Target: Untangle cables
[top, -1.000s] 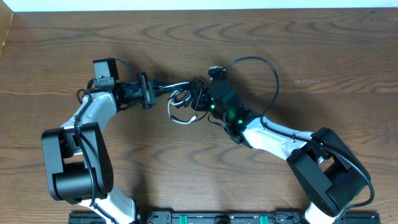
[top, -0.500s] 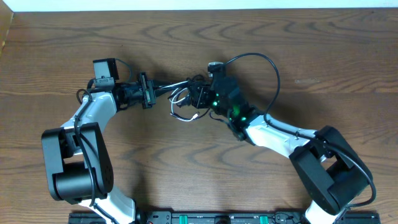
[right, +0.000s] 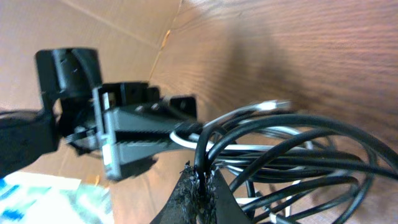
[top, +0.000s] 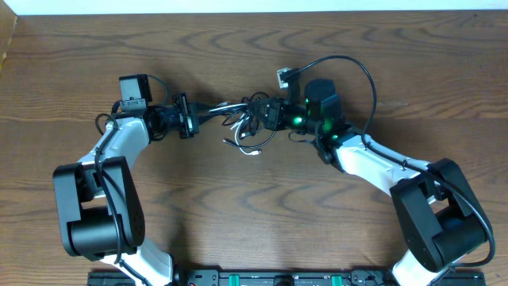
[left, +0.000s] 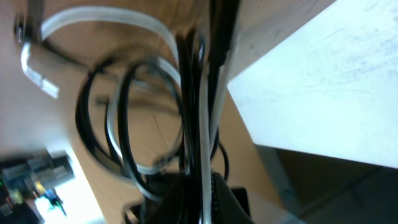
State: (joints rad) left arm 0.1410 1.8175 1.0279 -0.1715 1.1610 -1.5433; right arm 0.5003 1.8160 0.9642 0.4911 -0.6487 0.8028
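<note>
Left end effector (top: 234,107) is clamped on the black cable (left: 81,121) and white cable (left: 106,14) together, right end effector (right: 200,180) pinching the black one. Both are bunched between them at mid-counter (top: 254,214).

A dark brown wood-grain table (top: 238,230) fills the overhead view under even light. A white strip (top: 238,6) runs along its far edge, a tan board (top: 4,36) stands far left, and a black rail (top: 278,279) lies along the near edge.
</note>
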